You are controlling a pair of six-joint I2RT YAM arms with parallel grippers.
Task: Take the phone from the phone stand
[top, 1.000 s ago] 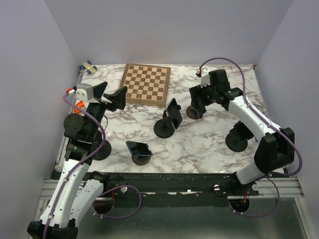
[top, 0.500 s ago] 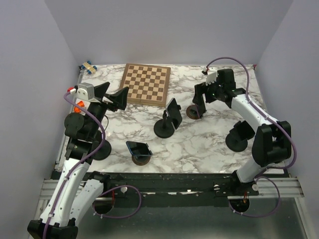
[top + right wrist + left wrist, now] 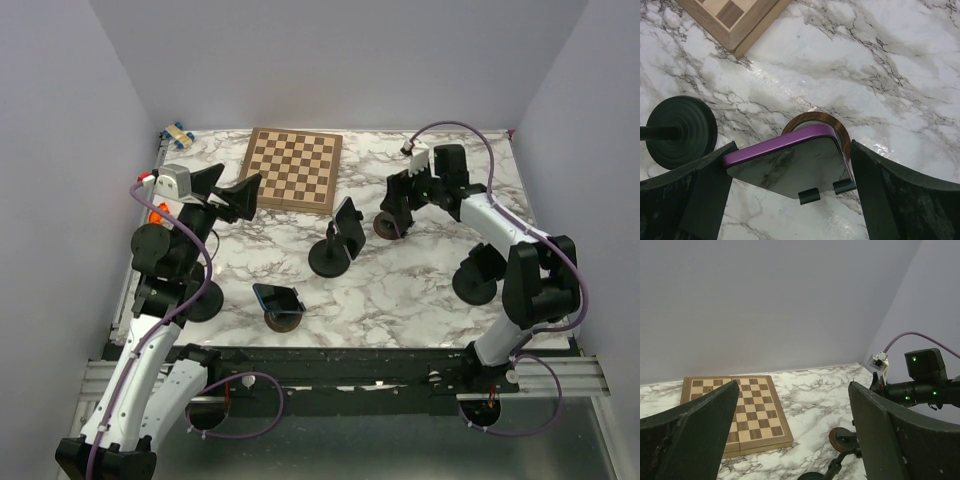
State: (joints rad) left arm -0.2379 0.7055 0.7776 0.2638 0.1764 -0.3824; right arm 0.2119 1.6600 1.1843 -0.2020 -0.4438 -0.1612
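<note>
A purple-edged phone with a mirror-like screen leans on a phone stand with a round wooden base and two black hooks. My right gripper is open and straddles the phone, one finger close to each side edge. In the top view the right gripper hangs over that stand base right of centre, and the phone itself is partly hidden under it. My left gripper is raised at the left, open and empty. The left wrist view has the left gripper facing the back wall.
A wooden chessboard lies at the back. A black stand holding a dark phone is at centre, its base just left of my right gripper. Another stand holds a blue phone near the front. A small blue-yellow object lies in the back-left corner.
The right arm's elbow has folded inward and its wrist has shifted slightly, with the gripper staying over the wooden-based stand. The left arm has barely moved.
</note>
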